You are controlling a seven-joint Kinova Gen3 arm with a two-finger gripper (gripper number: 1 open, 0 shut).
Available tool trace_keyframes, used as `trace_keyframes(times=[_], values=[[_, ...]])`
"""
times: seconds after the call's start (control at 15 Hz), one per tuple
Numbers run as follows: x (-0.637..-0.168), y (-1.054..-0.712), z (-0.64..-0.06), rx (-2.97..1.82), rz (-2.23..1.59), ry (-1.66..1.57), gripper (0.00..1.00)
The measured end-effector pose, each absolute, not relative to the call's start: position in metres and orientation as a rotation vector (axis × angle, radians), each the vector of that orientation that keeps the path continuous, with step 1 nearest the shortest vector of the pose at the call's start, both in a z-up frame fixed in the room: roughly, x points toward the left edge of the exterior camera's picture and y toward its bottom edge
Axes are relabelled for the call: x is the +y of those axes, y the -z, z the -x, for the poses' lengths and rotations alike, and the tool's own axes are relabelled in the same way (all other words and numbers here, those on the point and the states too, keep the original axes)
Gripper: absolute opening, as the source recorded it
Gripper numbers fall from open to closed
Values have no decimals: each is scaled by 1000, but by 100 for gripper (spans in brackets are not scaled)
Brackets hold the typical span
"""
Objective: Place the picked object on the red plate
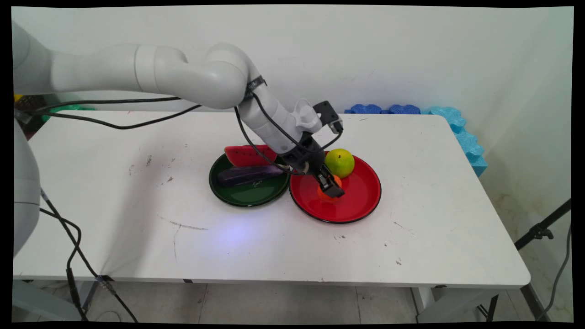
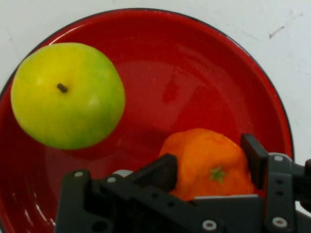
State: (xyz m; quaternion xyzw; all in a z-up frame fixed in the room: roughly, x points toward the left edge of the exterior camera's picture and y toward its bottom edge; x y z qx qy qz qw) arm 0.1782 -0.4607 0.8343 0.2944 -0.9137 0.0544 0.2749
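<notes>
My gripper (image 1: 330,186) reaches down into a red plate (image 1: 361,196) at the table's middle. Its two black fingers press the left and right sides of an orange (image 1: 325,195) that rests on the plate. The hand view shows the orange (image 2: 214,150) held between the gripper (image 2: 210,162) fingers, stem mark facing up, on the red plate (image 2: 194,63). A yellow-green apple (image 1: 339,162) sits on the same plate just behind the gripper, apart from the orange; in the hand view the apple (image 2: 67,94) is at the upper left.
A dark green plate (image 1: 249,194) touches the red plate's left side and carries a watermelon slice (image 1: 247,154) and a purple eggplant (image 1: 247,175). Blue foam pieces (image 1: 457,128) line the table's far right corner. A black tripod leg (image 1: 541,230) stands off the right edge.
</notes>
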Motion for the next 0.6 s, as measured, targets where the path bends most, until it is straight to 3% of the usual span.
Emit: trace_keyframes(times=[0.27, 0.33, 0.6], values=[[-469, -822, -174, -2454, -797, -151, 0], [-470, -820, -173, -2451, -798, -151, 100], [-472, -819, -170, -2440, -804, -134, 100]])
